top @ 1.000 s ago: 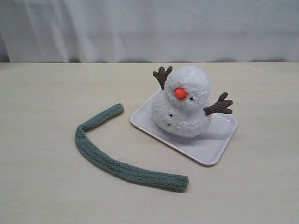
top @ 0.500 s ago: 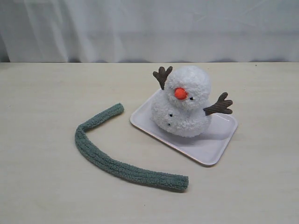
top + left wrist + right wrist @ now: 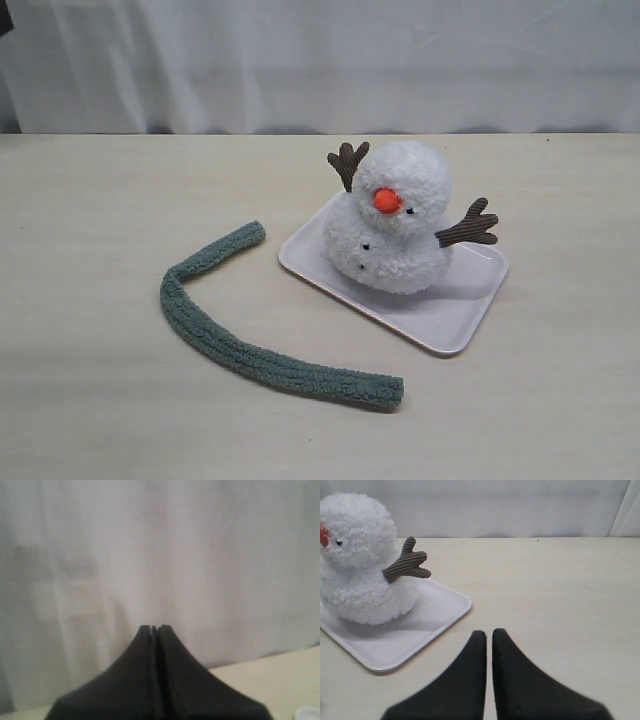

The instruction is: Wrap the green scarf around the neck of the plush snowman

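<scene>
Clearly I haven't begun: my left gripper (image 3: 155, 628) and right gripper (image 3: 489, 632) sit closed and empty, the green scarf (image 3: 300, 375) lying reachable lower left beside the tray (image 3: 460, 320) steadying the plush snowman (image 3: 395, 225).

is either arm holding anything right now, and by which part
Nothing is held. The jaws of the left gripper and right gripper are shut on nothing; the green scarf lies untouched on the table.
</scene>
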Controlling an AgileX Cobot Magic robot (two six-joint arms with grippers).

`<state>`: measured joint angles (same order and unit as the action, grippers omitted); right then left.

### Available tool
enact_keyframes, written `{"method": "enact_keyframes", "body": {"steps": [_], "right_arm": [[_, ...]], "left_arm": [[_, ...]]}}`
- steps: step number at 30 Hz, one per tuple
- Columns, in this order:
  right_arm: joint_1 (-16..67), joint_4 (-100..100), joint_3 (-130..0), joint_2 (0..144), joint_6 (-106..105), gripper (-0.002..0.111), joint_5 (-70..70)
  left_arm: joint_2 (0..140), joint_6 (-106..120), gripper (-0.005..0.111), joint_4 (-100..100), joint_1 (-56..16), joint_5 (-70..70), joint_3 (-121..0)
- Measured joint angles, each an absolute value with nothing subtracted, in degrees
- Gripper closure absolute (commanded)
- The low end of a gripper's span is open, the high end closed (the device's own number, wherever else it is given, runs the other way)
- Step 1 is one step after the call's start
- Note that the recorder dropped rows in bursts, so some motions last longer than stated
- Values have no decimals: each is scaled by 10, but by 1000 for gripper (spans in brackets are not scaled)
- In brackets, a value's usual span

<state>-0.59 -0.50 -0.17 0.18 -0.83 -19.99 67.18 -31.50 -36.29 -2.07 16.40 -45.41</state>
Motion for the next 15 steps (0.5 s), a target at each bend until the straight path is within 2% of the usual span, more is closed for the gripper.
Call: {"method": "enact_keyframes", "body": {"steps": [6, 15], "right_arm": [[-6, -5, -2, 2, -8, 104, -200], [-6, -5, -2, 2, -8, 104, -200]], "left_arm": [[758, -314, 107, -450, -21, 17, -504], [863, -261, 107, -477, -58, -86, -517]]}}
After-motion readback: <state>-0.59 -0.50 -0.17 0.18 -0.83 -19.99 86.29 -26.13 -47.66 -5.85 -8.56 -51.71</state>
